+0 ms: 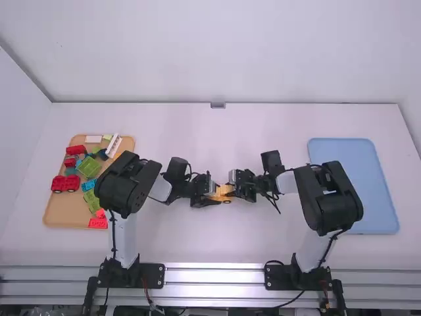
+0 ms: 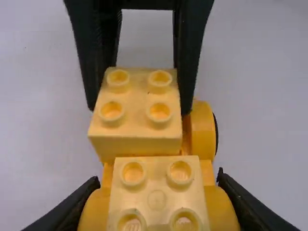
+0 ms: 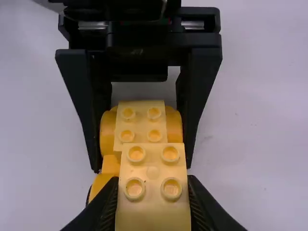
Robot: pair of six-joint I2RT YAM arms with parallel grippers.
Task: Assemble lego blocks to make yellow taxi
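1. High view: the yellow plastic wheeled base (image 1: 223, 198) is held between the arms; assembly seems part done.
2. Left wrist view: the base's rounded sides are clasped by the left gripper (image 2: 157, 180); a pale-yellow, round-studded brick (image 2: 156, 198) is mounted on it.
3. Right wrist view: above the base, a squarish pale-yellow brick (image 3: 153, 207) is pinched by the right gripper (image 3: 153, 180); seating cannot be confirmed.

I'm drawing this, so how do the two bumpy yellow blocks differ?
The right gripper pinches one block directly; the left gripper squeezes wheels beside the other block. One block shows a single wheel alongside, the other block two. Both are yellow with four bumps.
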